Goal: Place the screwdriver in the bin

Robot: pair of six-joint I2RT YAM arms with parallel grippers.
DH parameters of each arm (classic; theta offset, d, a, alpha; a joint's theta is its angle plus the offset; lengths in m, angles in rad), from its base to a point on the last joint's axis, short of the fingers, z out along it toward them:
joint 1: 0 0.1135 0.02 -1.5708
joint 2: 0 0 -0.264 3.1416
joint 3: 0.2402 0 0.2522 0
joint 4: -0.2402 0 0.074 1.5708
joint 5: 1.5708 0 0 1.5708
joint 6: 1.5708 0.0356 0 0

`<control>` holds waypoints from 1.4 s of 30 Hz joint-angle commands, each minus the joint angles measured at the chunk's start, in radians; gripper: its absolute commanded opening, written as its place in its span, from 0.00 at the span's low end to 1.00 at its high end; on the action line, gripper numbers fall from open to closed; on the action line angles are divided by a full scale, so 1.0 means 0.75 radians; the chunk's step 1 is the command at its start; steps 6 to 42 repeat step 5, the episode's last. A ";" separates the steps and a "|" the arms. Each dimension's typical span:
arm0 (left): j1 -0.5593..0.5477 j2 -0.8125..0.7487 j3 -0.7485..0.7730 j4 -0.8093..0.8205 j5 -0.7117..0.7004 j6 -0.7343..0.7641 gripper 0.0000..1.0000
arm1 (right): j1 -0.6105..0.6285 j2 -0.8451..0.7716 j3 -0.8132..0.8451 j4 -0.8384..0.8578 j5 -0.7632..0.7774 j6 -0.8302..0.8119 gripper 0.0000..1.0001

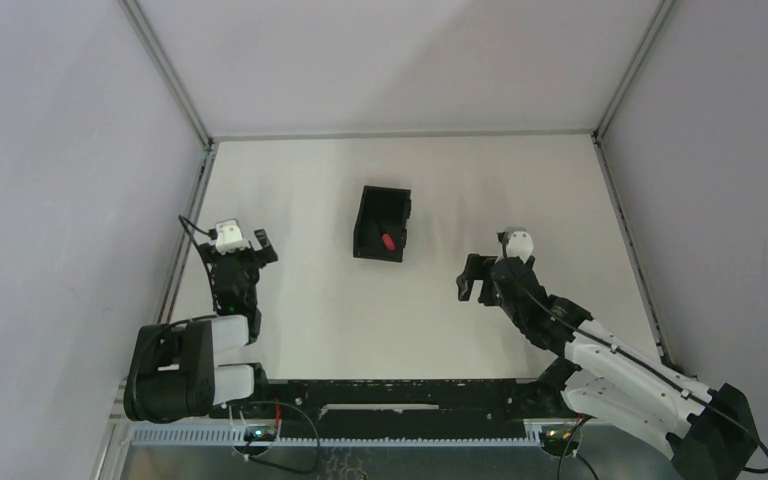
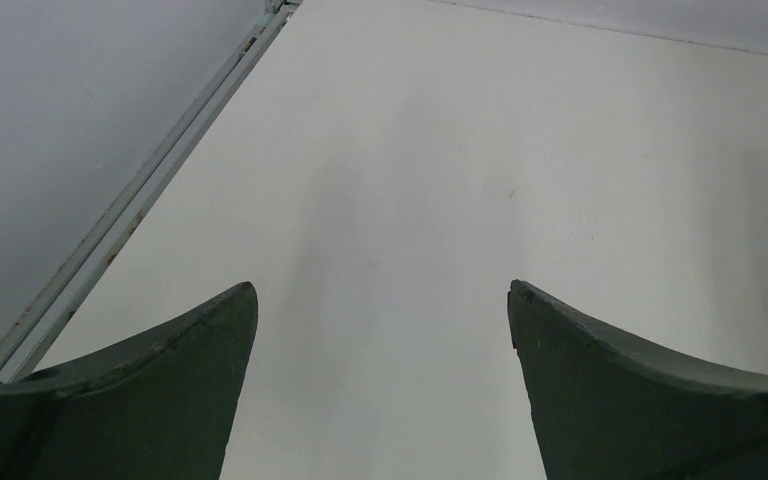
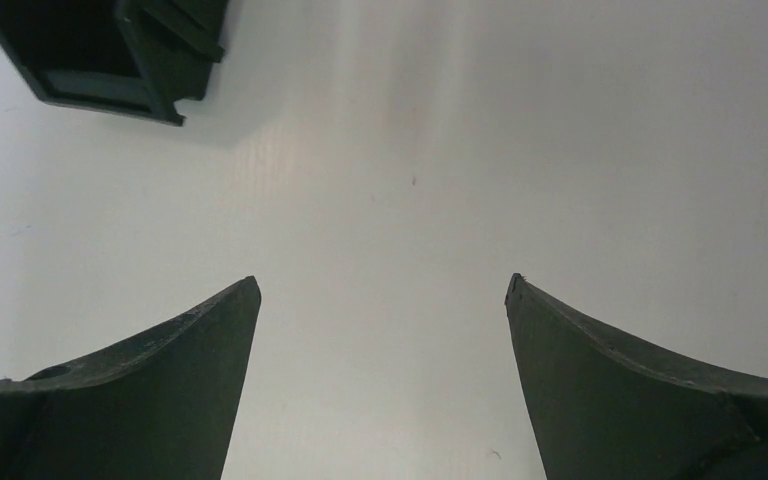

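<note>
The black bin (image 1: 381, 223) stands near the middle of the white table. The screwdriver's red handle (image 1: 387, 241) shows inside it at its near end; the shaft is hidden in the dark interior. The bin's corner also shows in the right wrist view (image 3: 110, 55) at the top left. My right gripper (image 1: 473, 279) is open and empty, to the right of the bin and apart from it; its jaws (image 3: 380, 290) stand wide over bare table. My left gripper (image 1: 256, 243) is open and empty at the left side, its jaws (image 2: 382, 290) over bare table.
Grey walls enclose the table on three sides, with metal rails along the left (image 1: 182, 250) and right (image 1: 628, 250) edges. A black rail (image 1: 400, 385) with cables runs across the near edge between the arm bases.
</note>
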 commanded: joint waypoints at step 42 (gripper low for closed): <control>-0.006 -0.011 0.048 0.041 -0.010 0.023 1.00 | -0.031 -0.079 -0.119 0.095 0.025 0.156 0.99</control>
